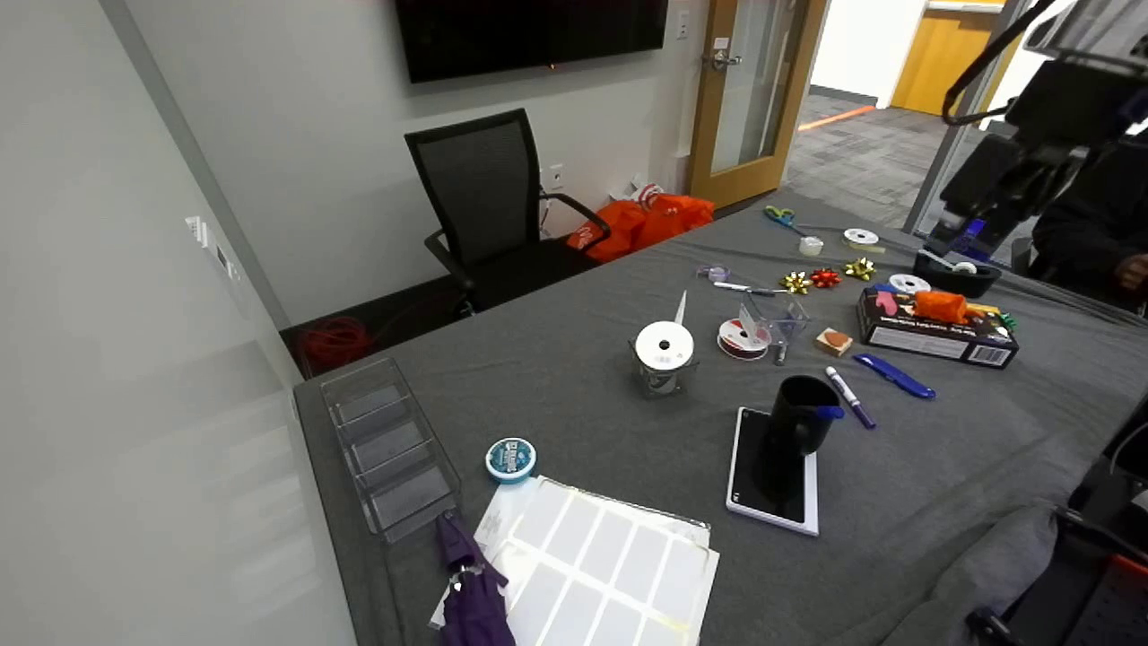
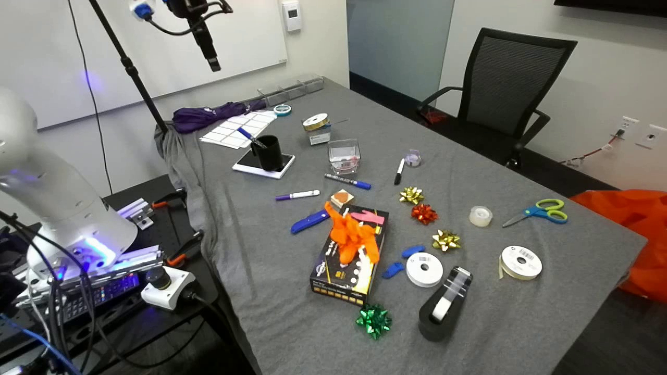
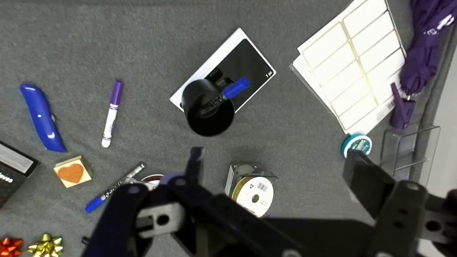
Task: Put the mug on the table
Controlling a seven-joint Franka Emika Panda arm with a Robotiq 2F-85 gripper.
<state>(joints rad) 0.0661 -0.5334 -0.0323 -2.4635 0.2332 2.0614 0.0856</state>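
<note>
In an exterior view I see the mug (image 1: 798, 413) upright on a white-edged slab (image 1: 771, 489) on the desk (image 1: 556, 359). In an exterior view my end effector (image 2: 214, 63) hangs high above. My wrist view shows the fingers (image 3: 367, 182) spread wide apart.

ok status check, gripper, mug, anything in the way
Gripper open, empty, above the table. Mug standing on the white-edged black slab, not yet on the table itself. Blue-capped marker sticking out of it, may hinder the grasp.
</note>
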